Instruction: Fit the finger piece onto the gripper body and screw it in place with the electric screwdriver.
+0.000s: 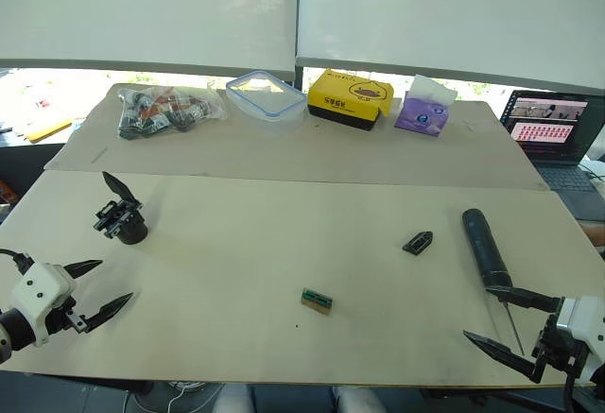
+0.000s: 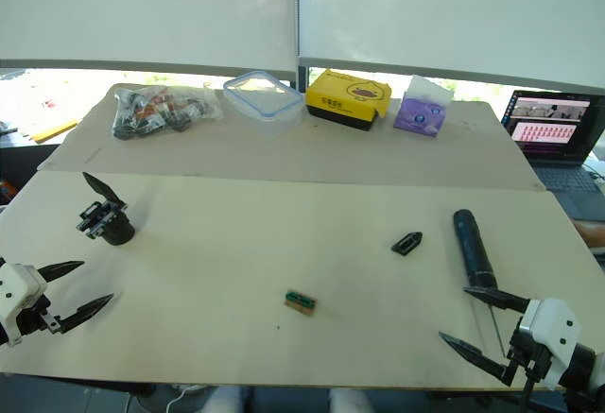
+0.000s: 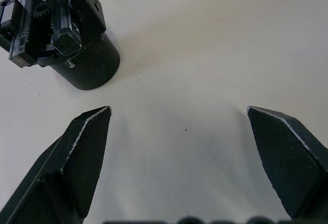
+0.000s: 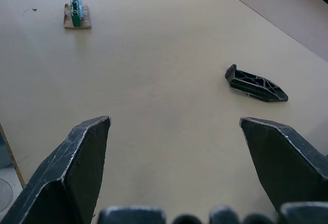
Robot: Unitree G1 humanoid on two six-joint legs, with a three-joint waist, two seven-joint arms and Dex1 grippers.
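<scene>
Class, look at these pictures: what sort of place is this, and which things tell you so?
Probably an office or lab workbench: a laptop beside the table, window blinds behind, and an electric screwdriver lying apart from a gripper body.

No legible text or labels

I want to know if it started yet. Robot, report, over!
Left gripper and right gripper open, holding nothing. Finger piece, gripper body, electric screwdriver lie apart on table, untouched. Small green block sits mid-table, not blocking.
</scene>
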